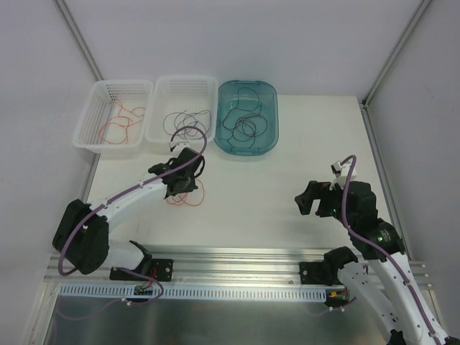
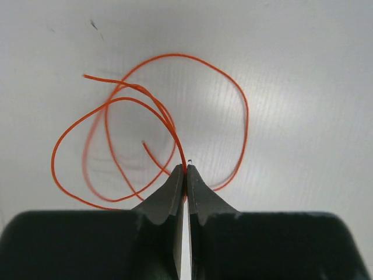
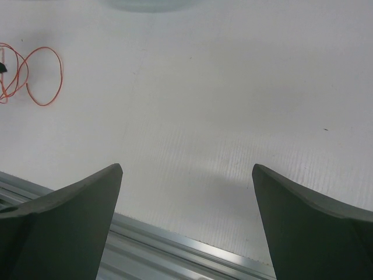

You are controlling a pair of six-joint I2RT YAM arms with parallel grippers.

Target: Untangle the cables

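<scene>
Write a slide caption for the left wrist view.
Left pincer shut on a looping orange wire over the white table.

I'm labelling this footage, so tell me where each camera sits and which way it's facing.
Top external: above and behind the robot, looking down on the table and teal tub; the left arm and right arm show.
Left wrist: on the left arm, looking down past the shut left hand at the orange cable it pinches.
Right wrist: on the right arm, looking forward across the table past the open right hand.
Shared: both wrist views show that orange cable.
</scene>
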